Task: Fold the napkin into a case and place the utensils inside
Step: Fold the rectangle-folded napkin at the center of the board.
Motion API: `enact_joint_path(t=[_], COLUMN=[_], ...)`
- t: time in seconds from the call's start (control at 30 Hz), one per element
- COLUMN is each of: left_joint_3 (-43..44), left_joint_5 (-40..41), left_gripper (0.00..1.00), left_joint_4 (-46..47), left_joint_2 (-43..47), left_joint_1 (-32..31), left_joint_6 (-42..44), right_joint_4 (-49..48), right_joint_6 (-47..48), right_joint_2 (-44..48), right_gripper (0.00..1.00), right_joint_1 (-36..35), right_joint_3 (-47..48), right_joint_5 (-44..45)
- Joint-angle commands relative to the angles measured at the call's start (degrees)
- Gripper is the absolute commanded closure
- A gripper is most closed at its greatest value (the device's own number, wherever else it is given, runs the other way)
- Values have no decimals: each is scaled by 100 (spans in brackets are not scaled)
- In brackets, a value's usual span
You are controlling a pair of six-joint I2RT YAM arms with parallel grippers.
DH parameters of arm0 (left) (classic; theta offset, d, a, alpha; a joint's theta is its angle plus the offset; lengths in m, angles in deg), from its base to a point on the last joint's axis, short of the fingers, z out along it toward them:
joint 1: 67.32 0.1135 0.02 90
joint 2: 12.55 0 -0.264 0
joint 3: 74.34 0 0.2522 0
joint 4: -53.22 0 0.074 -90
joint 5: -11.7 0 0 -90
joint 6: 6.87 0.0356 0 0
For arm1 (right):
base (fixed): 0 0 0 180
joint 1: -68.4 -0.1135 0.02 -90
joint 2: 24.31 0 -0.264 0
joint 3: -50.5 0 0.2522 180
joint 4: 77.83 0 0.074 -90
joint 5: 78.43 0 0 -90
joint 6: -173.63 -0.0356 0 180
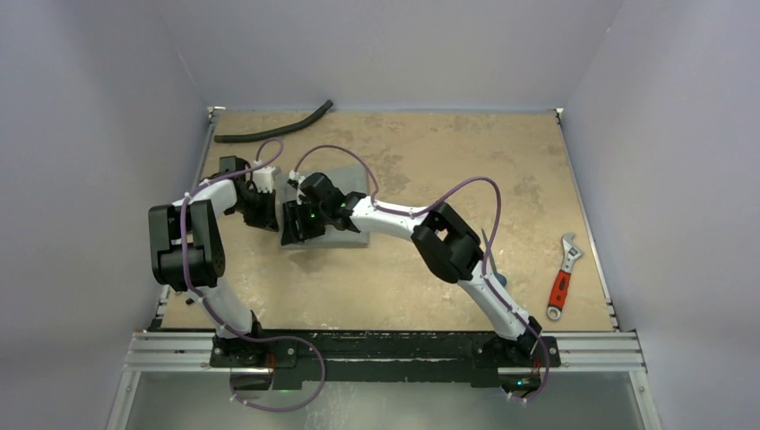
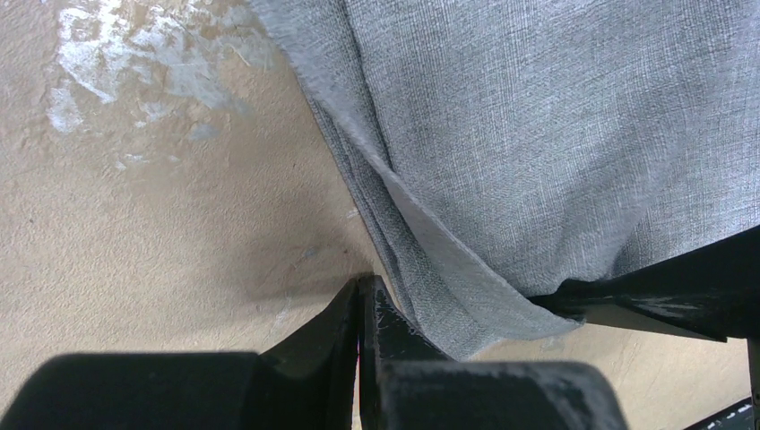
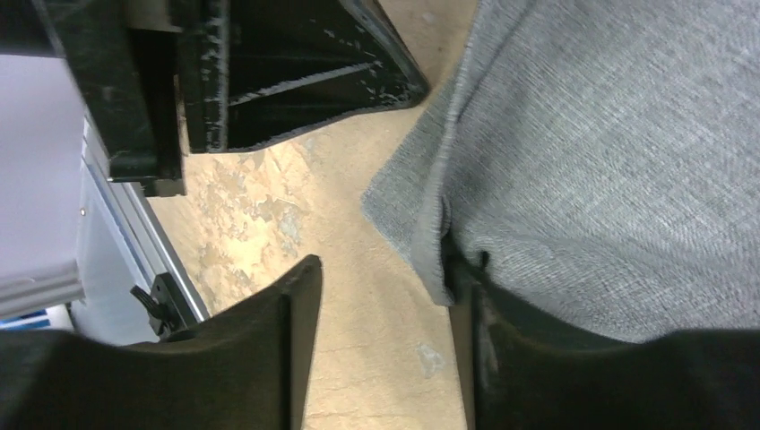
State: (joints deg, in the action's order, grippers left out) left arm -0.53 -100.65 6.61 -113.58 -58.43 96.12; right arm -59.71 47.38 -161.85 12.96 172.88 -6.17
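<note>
The grey napkin [image 1: 348, 208] lies folded flat at the table's left middle; it covers about half of the left wrist view [image 2: 538, 134] and the right wrist view [image 3: 609, 161]. My left gripper [image 1: 265, 213] is at its left edge, jaws shut with nothing between them [image 2: 361, 296]; a cloth corner rests against one finger. My right gripper [image 1: 296, 224] is open [image 3: 385, 269] over the napkin's near left corner, with one finger [image 3: 538, 358] under the cloth's edge. A thin dark stick with a bluish end [image 1: 489, 255] shows beside my right forearm. The white spoon is out of view.
A red-handled wrench [image 1: 562, 278] lies at the right of the table. A long black hose [image 1: 273, 125] lies along the far left edge. Grey walls close the table on three sides. A metal rail [image 1: 385, 349] runs along the near edge.
</note>
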Motion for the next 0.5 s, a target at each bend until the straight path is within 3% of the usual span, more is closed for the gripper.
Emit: enact_joint_path(t=[0.0,0.1,0.47], left_joint_3=[164,353,1131], left_joint_5=[43,46,-58], left_gripper=[97,97,97], left_joint_4=[-161,-355,-940], left_joint_2=[-23,51,231], left_joint_1=[56,128,541], left_joint_6=[63,119,185], right_joint_4=[-255,-415,-897], right_joint_6=[-71,-236,-709], right_joint_2=[37,21,772], right_gripper=[39,33,30], right_joint_1=[24,20,285], right_joint_3=[274,447,-17], right_joint_5=[-282,-579,-1109])
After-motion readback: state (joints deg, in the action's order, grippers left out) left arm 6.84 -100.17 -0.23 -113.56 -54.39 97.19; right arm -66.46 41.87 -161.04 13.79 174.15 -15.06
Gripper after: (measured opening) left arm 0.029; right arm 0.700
